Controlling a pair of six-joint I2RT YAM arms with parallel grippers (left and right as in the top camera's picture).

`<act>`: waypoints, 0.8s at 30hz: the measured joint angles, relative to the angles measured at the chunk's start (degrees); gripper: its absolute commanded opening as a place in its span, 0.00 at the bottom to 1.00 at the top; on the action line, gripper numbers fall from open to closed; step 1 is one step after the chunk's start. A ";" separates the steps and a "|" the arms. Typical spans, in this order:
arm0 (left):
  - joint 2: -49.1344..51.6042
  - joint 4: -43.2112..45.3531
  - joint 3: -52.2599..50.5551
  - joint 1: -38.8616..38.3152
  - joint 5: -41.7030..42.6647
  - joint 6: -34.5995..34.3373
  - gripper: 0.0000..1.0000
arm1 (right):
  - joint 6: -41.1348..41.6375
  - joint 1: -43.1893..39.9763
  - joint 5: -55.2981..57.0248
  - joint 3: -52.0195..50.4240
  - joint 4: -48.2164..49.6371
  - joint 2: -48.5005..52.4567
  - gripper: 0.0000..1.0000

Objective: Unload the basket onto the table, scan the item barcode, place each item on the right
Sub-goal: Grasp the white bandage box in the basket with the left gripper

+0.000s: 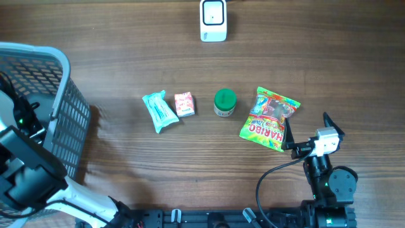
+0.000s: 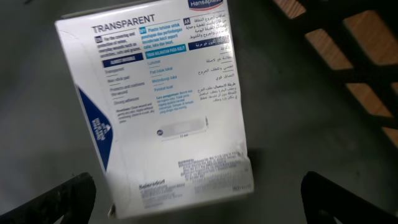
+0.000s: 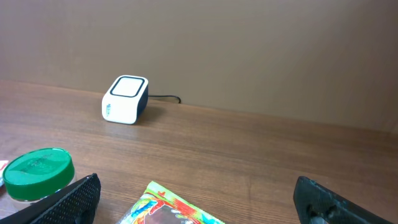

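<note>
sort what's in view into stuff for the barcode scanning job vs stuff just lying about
For the job, likely:
- scanner
- Haribo bag, beside the open right claw
- plaster box, under the open left claw

Lying about for now:
- teal packet
- pink box
- green-lidded tub
- mesh basket

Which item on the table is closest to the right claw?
The colourful candy bag, beside the right gripper; the green-lidded jar, pink box and teal packet lie farther left.
</note>
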 measured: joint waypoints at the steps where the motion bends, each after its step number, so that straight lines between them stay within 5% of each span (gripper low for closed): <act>1: 0.92 0.20 0.00 -0.02 0.00 0.00 1.00 | -0.02 0.00 0.00 0.00 0.00 0.00 1.00; 12: 5.40 1.97 -0.74 -0.04 0.42 -0.04 1.00 | 0.00 0.00 0.00 0.00 0.00 0.00 1.00; 14: 4.59 3.43 -2.32 -0.09 0.22 0.00 0.89 | 0.00 0.00 0.00 0.00 0.00 0.00 1.00; 16: 3.89 3.63 -3.56 -0.07 -0.26 0.20 0.66 | 0.00 0.00 0.00 0.00 0.00 0.00 1.00; 24: 3.58 3.58 -3.87 -0.07 -0.72 0.61 0.56 | 0.00 0.00 0.00 0.00 0.00 0.00 1.00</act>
